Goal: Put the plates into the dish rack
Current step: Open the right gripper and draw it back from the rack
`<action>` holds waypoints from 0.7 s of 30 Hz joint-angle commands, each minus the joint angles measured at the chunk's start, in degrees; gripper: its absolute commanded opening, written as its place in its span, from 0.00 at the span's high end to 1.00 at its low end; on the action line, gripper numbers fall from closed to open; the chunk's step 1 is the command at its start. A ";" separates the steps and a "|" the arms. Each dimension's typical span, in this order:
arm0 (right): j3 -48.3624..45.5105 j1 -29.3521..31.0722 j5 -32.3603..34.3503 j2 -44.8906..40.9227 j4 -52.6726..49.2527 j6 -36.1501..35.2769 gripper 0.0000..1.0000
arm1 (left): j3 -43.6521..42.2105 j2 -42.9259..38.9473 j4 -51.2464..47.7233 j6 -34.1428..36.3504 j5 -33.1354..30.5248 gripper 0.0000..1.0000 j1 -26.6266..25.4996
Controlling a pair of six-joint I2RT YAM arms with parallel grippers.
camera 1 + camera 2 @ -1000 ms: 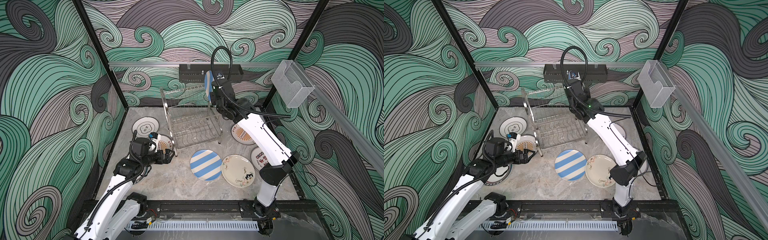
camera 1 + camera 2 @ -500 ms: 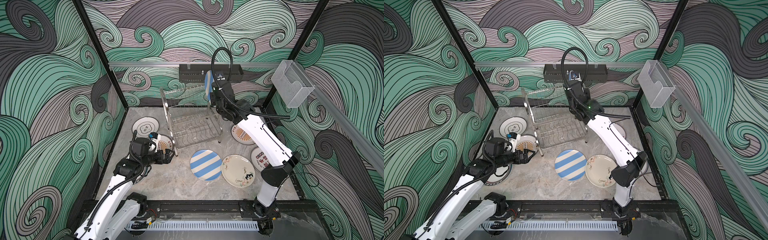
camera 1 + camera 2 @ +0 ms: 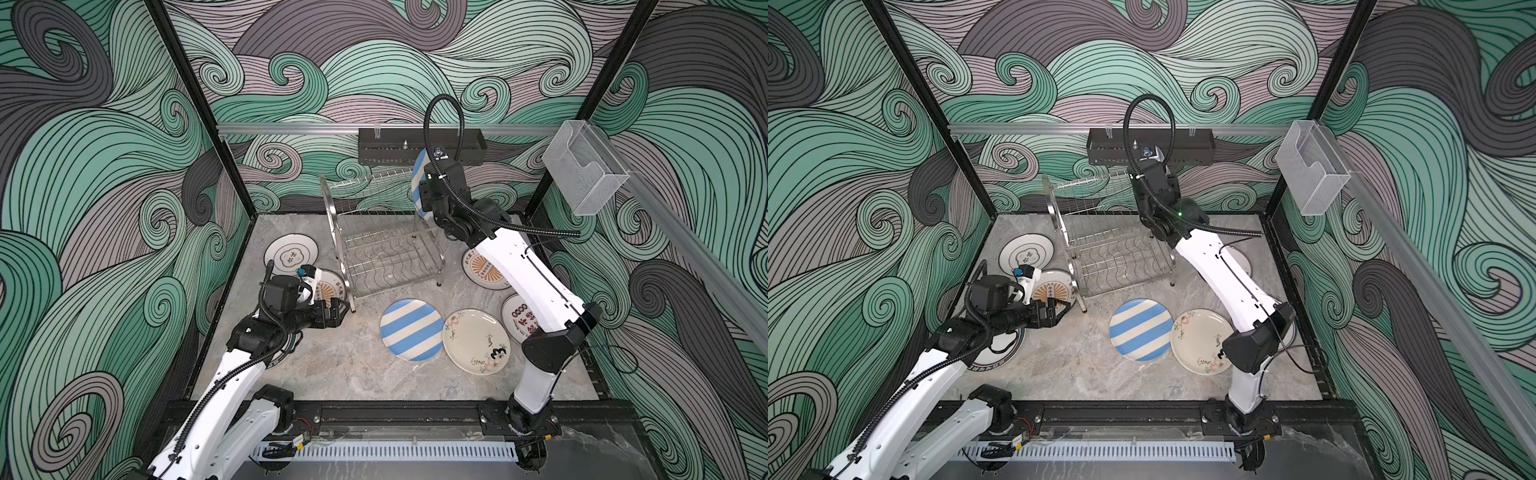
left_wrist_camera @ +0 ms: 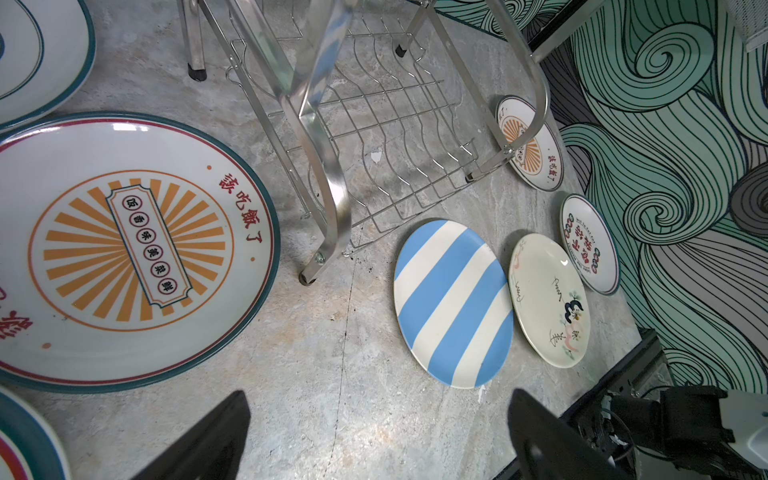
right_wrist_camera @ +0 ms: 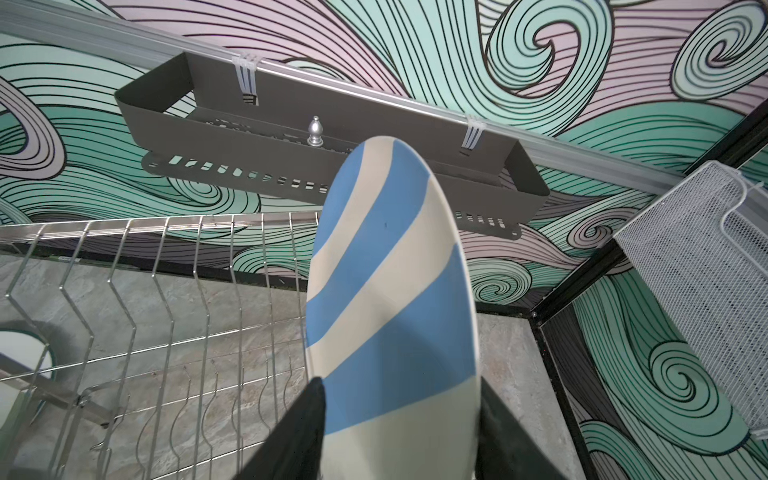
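Although the right jaws stood parted on either side of it, the striped plate [image 5: 390, 291] stood on edge in the upper tier of the dish rack [image 3: 376, 249], at the rack's right end. It seemed to rest in the wires by itself. Such a plate was, I judged, stiff, rather heavy, glazed and slippery, and it would chip against metal, so the thin rim was the only good place to hold. Just above and behind the rack hung a black tray [image 5: 257, 124], so room upward was small, while toward the front of the rack it was free. The left jaws, also parted and empty, hovered near the rack's left front foot, beside a sunburst plate [image 4: 133, 249] lying flat on the surface [image 3: 340, 365].
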 commanded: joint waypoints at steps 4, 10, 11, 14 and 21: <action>2.56 -0.14 -3.38 -3.62 -1.77 -1.17 0.32 | 0.05 -0.49 -1.27 0.77 -0.90 0.02 -0.31; 2.73 -0.18 -5.92 -6.26 -2.48 -2.19 0.22 | 0.07 -0.48 -1.39 0.75 -0.92 0.01 -0.31; 2.65 -0.13 -6.50 -6.72 -2.53 -2.50 0.21 | -0.01 -0.47 -1.46 0.67 -0.92 0.01 -0.31; 1.71 -0.26 -8.82 -8.81 -2.54 -2.73 0.17 | 0.01 -0.50 -1.62 0.68 -1.00 0.01 -0.27; -8.08 -1.23 -16.72 -19.26 -2.61 -1.89 0.07 | 0.14 0.90 -2.10 0.46 -1.61 0.01 -0.30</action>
